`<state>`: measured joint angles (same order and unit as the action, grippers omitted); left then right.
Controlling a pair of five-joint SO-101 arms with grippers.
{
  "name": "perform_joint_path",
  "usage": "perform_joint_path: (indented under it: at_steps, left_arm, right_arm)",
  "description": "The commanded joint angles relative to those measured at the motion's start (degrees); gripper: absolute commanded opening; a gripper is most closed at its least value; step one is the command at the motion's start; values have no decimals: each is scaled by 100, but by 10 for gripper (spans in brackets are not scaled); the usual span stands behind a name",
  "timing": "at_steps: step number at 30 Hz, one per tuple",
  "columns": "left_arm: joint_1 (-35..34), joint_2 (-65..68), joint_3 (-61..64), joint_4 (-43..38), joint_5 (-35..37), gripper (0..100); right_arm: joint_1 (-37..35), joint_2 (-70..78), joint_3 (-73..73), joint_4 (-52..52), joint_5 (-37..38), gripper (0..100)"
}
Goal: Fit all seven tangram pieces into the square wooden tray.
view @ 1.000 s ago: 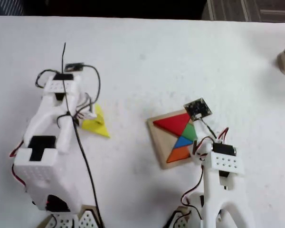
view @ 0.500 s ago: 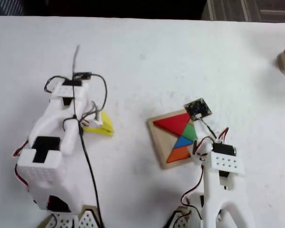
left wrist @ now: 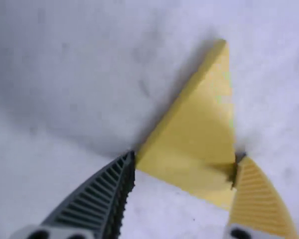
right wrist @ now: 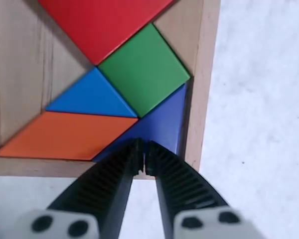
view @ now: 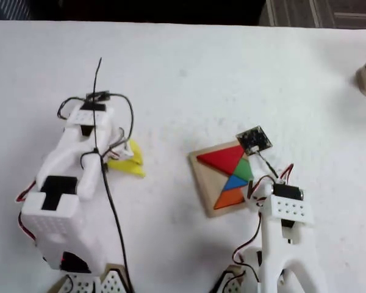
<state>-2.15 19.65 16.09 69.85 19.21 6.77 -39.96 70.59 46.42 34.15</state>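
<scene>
Our left gripper [left wrist: 184, 159] clamps the yellow triangle [left wrist: 204, 134] by two corners, left of centre in the high view and well apart from the tray [view: 201, 178]. We see the right gripper [right wrist: 143, 149] pressed together at the tray's rim by the navy piece [right wrist: 164, 124]. A red piece [right wrist: 104, 25], green square [right wrist: 142, 72], blue triangle [right wrist: 92, 97] and orange piece [right wrist: 65, 134] lie inside.

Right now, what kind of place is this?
Probably a robot lab or workbench: a left arm and a right arm at a white table, a wooden puzzle tray, a yellow triangle.
</scene>
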Motion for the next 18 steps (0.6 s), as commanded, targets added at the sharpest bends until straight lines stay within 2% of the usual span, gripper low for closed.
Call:
perform_joint_path:
  at_steps: [1,18]
  left_arm:
    - [13,-145,-158,-167,97,166]
    - [57,-198,-369,-44,141,181]
  right_arm:
    - [-48,-84,-26,-92,79,19]
    - [-48,-84,-26,-92,79,19]
